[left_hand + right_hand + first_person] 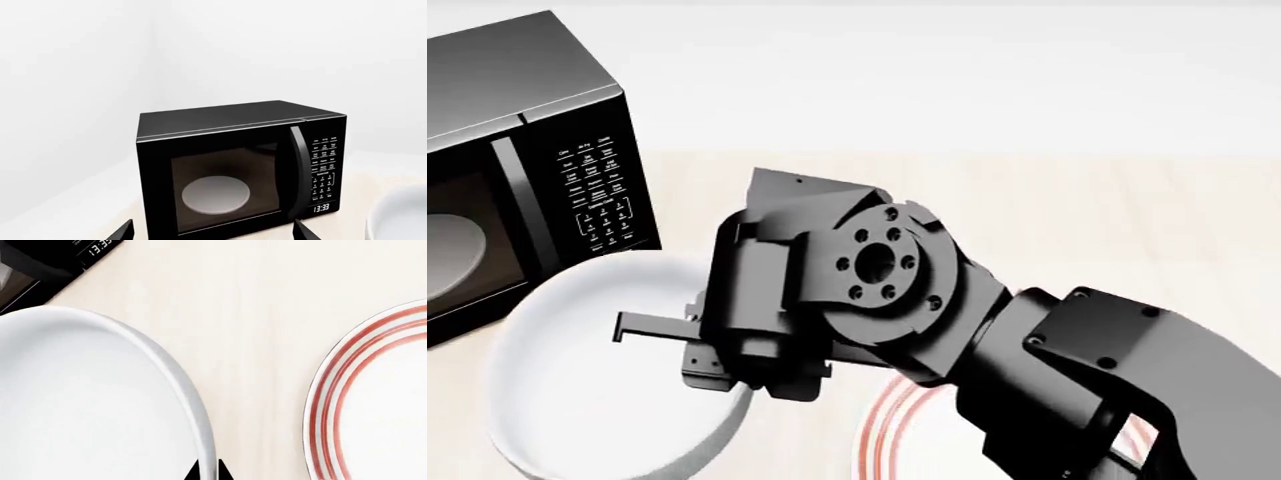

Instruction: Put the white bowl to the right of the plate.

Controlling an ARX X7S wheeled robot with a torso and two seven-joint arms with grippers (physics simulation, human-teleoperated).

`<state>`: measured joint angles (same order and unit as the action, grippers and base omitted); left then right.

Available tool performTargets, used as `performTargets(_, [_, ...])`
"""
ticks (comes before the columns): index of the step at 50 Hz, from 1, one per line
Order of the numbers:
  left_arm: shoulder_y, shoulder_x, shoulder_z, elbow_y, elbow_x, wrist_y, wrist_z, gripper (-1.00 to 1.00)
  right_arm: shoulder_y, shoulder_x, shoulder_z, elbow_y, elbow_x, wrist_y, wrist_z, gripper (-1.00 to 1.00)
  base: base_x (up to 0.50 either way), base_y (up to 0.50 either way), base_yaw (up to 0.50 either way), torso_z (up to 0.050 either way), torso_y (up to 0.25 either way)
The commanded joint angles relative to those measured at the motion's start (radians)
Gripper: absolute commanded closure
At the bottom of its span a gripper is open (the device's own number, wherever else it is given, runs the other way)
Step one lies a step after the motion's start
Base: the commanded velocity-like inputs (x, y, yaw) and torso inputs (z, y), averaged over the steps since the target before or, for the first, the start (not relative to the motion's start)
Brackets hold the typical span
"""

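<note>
A pale wooden counter (260,340) meets a white wall. Nearest, the right gripper (208,471) straddles the white bowl (587,380)'s right rim, jaws apparently closed on it. The plate (373,405) lies just right; a thin grip could slip and strike it. Farther left stands the microwave (233,165); the left gripper (213,231) hangs open.

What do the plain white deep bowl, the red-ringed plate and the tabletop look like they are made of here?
Plain white deep bowl: likely glazed ceramic, judging by its thick smooth rim with a soft sheen. Flat red-ringed white plate: probably glazed ceramic too, with thin red-orange bands that look painted on. Pale tabletop: light wood or wood-look laminate with faint grain streaks and a matte finish. These are renders, so the materials stay guesses.
</note>
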<state>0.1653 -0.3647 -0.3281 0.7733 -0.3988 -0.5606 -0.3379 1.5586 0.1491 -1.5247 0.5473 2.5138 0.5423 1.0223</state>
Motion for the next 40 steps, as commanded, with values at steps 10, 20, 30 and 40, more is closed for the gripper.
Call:
performTargets(10, [-0.004, -0.005, 0.015, -0.006, 0.004, 0.0, -0.009, -1.0, 0.074, 0.078, 0.027, 0.034, -0.002, 0.03, 0.01, 1.0, 0.0, 0.0, 0.0, 0.0, 0.001])
performTargets(20, [-0.009, -0.007, 0.02, -0.011, 0.005, 0.0, -0.014, -1.0, 0.104, 0.159, 0.035, -0.003, -0.008, 0.023, 0.043, 1.0, 0.0, 0.0, 0.0, 0.0, 0.0])
performTargets(30, [-0.022, -0.011, 0.039, -0.025, 0.013, -0.005, -0.021, -1.0, 0.137, 0.236, 0.049, 0.055, 0.026, 0.051, 0.055, 1.0, 0.0, 0.0, 0.0, 0.0, 0.0])
performTargets(40, [-0.024, -0.013, 0.041, -0.027, 0.012, -0.006, -0.025, -1.0, 0.152, 0.285, 0.052, 0.109, 0.027, 0.08, 0.033, 1.0, 0.0, 0.0, 0.0, 0.0, 0.001])
